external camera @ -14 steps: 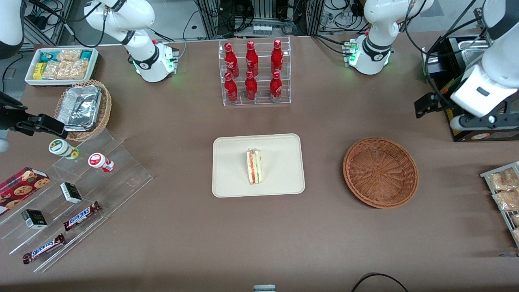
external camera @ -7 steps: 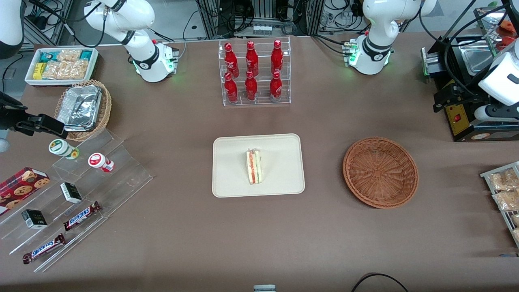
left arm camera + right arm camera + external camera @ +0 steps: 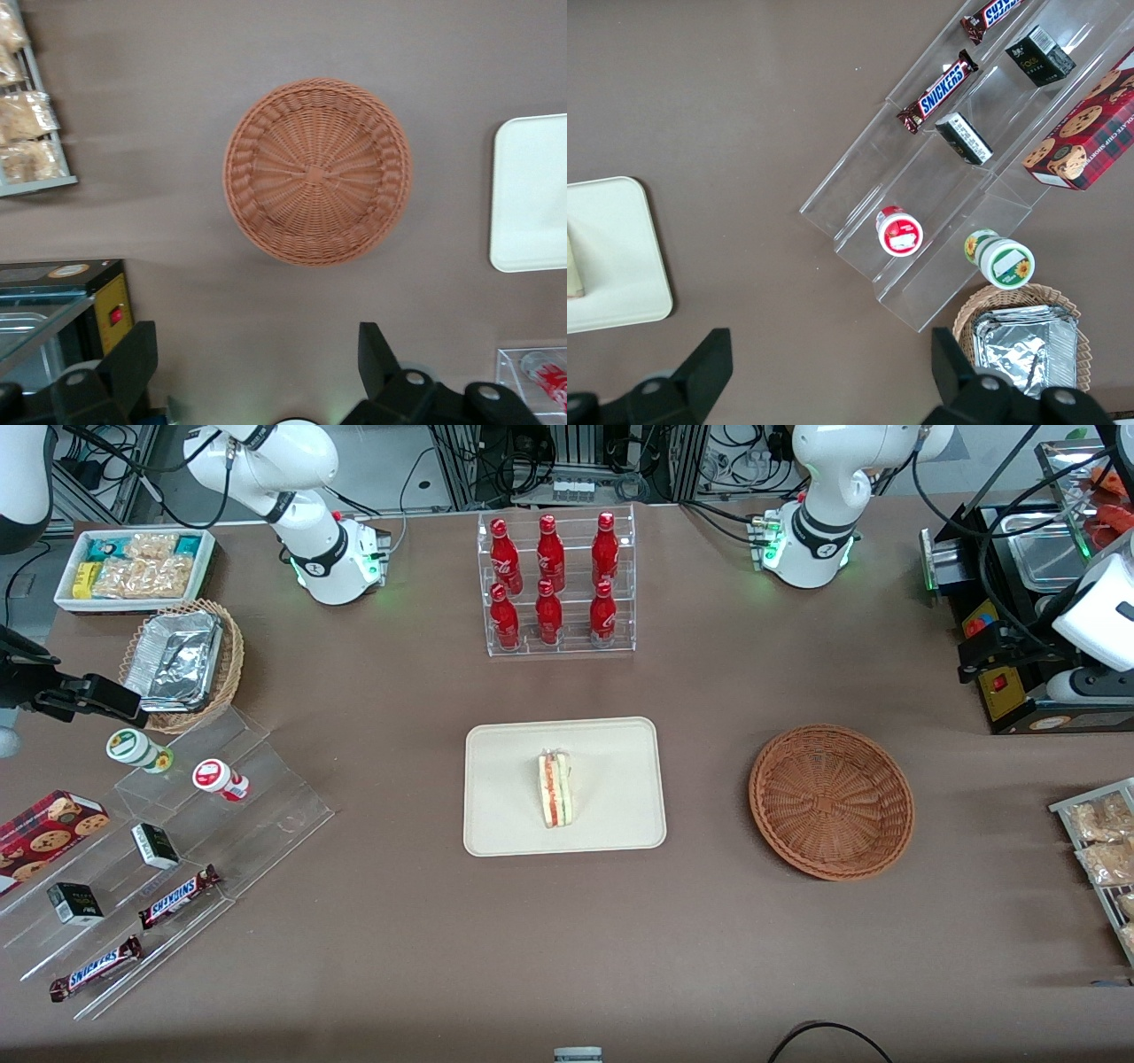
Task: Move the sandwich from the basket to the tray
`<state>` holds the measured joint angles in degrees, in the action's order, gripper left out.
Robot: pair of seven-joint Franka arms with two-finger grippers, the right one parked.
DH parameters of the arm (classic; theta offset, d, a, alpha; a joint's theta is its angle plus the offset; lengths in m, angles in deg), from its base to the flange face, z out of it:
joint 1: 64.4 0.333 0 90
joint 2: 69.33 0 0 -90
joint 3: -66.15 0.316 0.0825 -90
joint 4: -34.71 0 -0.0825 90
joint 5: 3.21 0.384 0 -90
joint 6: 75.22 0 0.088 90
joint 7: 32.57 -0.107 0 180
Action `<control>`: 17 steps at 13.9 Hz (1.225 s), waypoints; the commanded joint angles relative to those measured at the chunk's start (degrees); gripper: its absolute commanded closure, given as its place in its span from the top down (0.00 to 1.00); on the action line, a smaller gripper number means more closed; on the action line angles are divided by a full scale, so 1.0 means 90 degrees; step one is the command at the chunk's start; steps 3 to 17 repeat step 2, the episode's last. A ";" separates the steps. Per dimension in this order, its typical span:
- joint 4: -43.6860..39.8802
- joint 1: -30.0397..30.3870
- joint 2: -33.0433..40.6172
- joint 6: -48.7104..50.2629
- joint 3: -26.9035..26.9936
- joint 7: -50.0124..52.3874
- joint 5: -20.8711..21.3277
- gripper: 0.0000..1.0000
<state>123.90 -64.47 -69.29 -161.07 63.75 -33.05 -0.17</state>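
— What can't I see from here?
— The tray (image 3: 530, 190) runs off the wrist picture's edge, so the sandwich (image 3: 574, 266) shows only as a sliver at nine o'clock of the other wrist view.
— And my gripper (image 3: 257, 363)?
— Only two dark fingertips (image 3: 376, 350) show, spread wide; the body is cut off.

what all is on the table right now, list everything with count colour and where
sandwich: one, white bread with red and green filling, on the tray
tray: one, cream, table centre
basket: one, reddish-brown wicker, holds nothing, toward the working arm's end
cola bottles: six, red, in a clear rack farther from the front camera than the tray
foil trays: silver, in a tan wicker basket toward the parked arm's end
snack bins: two, a white one beside that tan basket, another at the working arm's end
chocolate bars: two, brown, on the clear stepped stand
cookie box: one, red, same stand
claw: left arm's, black, open, raised above the table near the basket
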 commanded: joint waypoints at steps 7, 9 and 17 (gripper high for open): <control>-0.0193 -0.0061 -0.0063 0.0038 0.0042 -0.0034 0.0092 1.00; -0.0193 -0.0061 -0.0063 0.0038 0.0042 -0.0034 0.0092 1.00; -0.0193 -0.0061 -0.0063 0.0038 0.0042 -0.0034 0.0092 1.00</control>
